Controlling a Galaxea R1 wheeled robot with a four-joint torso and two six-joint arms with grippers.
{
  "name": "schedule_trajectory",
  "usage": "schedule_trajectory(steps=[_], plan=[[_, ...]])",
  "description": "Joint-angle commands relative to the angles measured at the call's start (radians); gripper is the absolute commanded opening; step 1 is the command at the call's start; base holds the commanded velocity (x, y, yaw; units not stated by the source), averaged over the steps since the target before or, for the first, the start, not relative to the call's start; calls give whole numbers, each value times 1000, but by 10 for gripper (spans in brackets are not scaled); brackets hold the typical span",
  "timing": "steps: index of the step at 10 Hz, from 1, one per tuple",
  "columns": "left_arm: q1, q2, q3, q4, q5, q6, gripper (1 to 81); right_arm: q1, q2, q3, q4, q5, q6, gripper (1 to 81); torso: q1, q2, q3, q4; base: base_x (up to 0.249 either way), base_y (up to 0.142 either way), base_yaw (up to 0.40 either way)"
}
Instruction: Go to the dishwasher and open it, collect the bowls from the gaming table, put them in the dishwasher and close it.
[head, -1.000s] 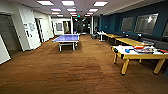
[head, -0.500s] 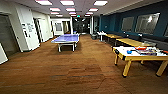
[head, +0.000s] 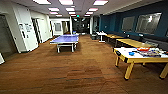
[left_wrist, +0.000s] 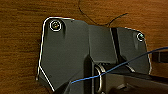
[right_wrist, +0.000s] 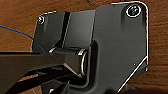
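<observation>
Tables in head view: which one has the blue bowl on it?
The gaming table at right, white top with yellow legs; the blue bowl sits on it. The blue ping-pong table is bare.

The head camera is sitting high and looking forward and slightly down along a long room, taking in the brown carpet (head: 75, 72), a blue table-tennis table (head: 65, 40) well ahead and the gaming table (head: 140, 58) near on the right. Both wrist cameras are pointing straight down, close over the robot's own dark plates — brown floor (left_wrist: 20, 50) is showing around them (right_wrist: 15, 27). That floor is what all three views are sharing.
</observation>
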Motion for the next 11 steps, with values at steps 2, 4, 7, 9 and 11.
schedule_trajectory(steps=[2, 4, 7, 9, 11], plan=[[-49, -8, 2, -3, 43, 0, 811, 45, -6, 1, -5, -47, -1, 811, 1, 0, 0, 0, 236, 35, 0], [-49, -7, 2, -3, 43, 0, 811, 43, -6, 1, -5, -46, -1, 811, 1, 0, 0, 0, 236, 89, 0], [-49, -6, 2, -3, 43, 0, 811, 40, -6, 0, -5, -44, -1, 811, 1, 0, 0, 0, 236, 95, 0], [-47, -5, 2, -3, 43, 0, 811, 40, -6, 0, -5, -44, -1, 811, 1, 0, 0, 0, 236, 96, 0], [-49, -3, 2, -2, 44, 1, 811, 37, -6, -3, -5, -40, -1, 811, 1, 0, 0, 0, 236, 69, 0]])
